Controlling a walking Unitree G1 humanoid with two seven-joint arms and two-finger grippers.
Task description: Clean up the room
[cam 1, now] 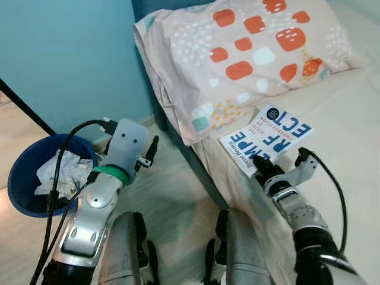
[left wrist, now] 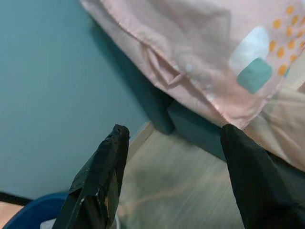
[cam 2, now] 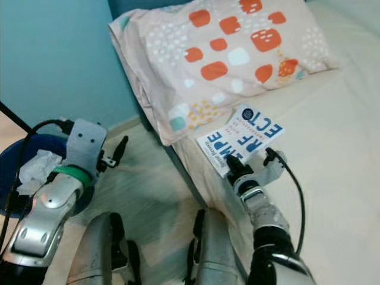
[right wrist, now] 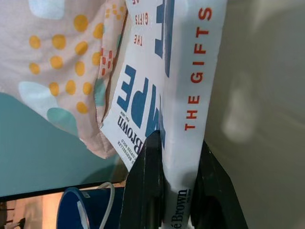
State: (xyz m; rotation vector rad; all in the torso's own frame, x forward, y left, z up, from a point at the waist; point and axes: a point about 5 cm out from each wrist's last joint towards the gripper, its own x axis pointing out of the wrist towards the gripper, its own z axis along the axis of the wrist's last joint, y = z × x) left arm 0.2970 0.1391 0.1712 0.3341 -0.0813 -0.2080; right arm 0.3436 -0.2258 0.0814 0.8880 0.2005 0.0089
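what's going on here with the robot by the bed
The robot stands at the bedside. Its right tool is closed on the spine edge of a white book lying on the bed, just below the patterned pillow. Its left tool is open and empty, held over the floor near a blue bin with crumpled paper inside.

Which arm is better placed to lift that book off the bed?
Right. The right claw is already shut on the spine of the book lying on the bed beside the pillow. The left claw is open over the floor, near the blue bin.
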